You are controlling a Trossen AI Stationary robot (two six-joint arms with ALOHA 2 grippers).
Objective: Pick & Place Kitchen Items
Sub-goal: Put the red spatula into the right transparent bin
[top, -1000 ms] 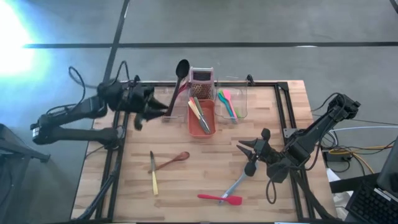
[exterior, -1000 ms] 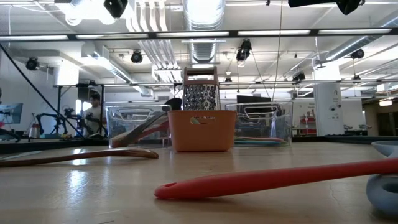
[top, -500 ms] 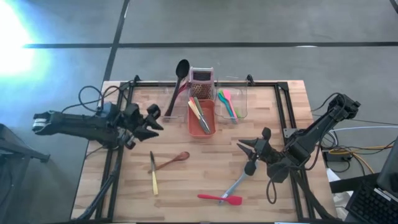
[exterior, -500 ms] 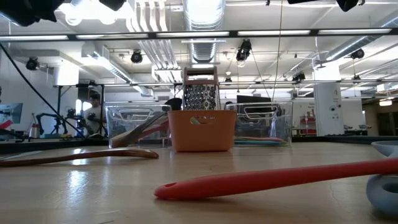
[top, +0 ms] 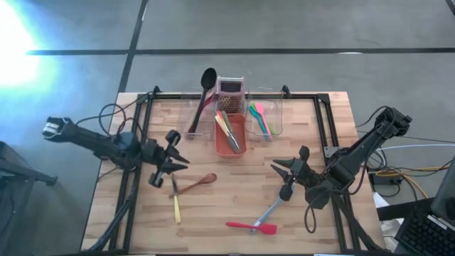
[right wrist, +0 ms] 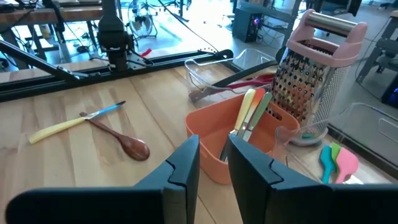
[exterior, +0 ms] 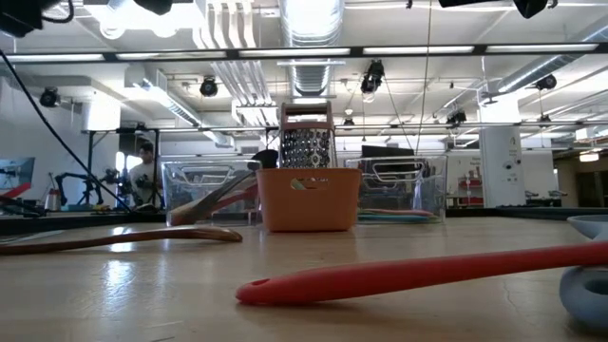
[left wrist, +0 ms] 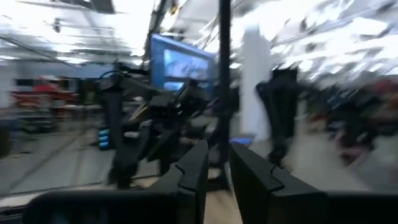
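My left gripper [top: 179, 161] hovers open, its fingers a narrow gap apart, just beyond the blade end of a yellow-handled knife [top: 175, 198] that lies flat on the table. A wooden spoon [top: 199, 183] lies across the knife's blade. My right gripper [top: 279, 169] waits open over the right half of the table, above a grey ladle [top: 274, 206]. A red spatula [top: 252, 227] lies near the table's near edge. A black ladle [top: 206, 89] leans in the left clear tub [top: 197, 122], and pink, green and blue utensils [top: 259, 117] lie in the right clear tub.
An orange tub [top: 230, 133] holding several utensils stands at the far middle, with a pink-framed grater [top: 229, 89] behind it and the clear tubs on either side. Black rails [top: 323, 121] run along the table's edges. Bare wood lies between the wooden spoon and the grey ladle.
My left gripper has drawn back from the black ladle's handle at the left clear tub and swung toward the near edge, ending by the knife and wooden spoon. The ladle stays leaning in its tub.
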